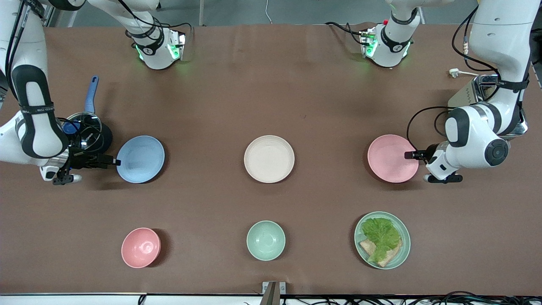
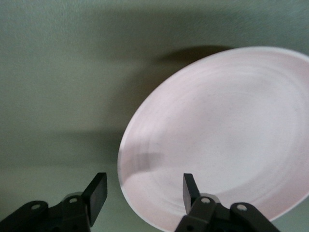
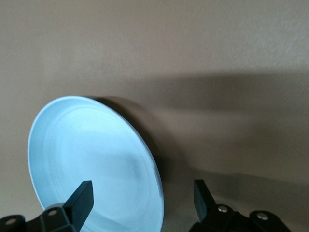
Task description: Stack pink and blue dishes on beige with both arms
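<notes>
Two arms: I had both at plate rims.
Left gripper (image 1: 407,155): jaws open, straddling pink plate (image 1: 391,158) rim.
Right gripper (image 1: 115,161): jaws open, straddling blue plate (image 1: 140,159) rim.
Beige plate (image 1: 269,159): desk (image 1: 271,93) centre, bare.

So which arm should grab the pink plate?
The left arm. Its end effector is open right at the pink plate's rim, while the right end effector is open at the blue plate.

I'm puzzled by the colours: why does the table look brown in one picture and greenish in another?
Front view: evenly lit brown table. Left wrist view: greenish cast, pink plate washed pale, soft focus. Right wrist view: tan cast, blue plate throws a dark shadow.
</notes>
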